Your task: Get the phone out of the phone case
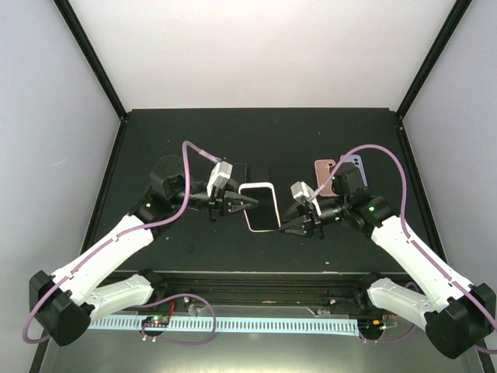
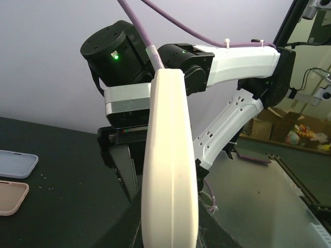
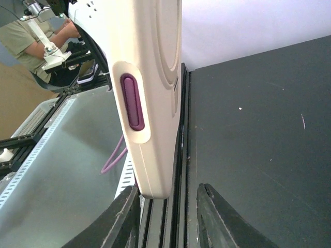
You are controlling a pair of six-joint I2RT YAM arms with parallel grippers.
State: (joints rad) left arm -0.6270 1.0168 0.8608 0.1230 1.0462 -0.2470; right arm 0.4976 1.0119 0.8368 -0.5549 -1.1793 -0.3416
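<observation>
My left tool is clamped on one edge of the cream case, phone inside, lifted above the worktop. My right tool stands narrowly parted around the opposite edge.

Three views on one cased phone
Overhead looks steeply down on it from the near side; both wrist cameras face its opposite edges, very close.
</observation>
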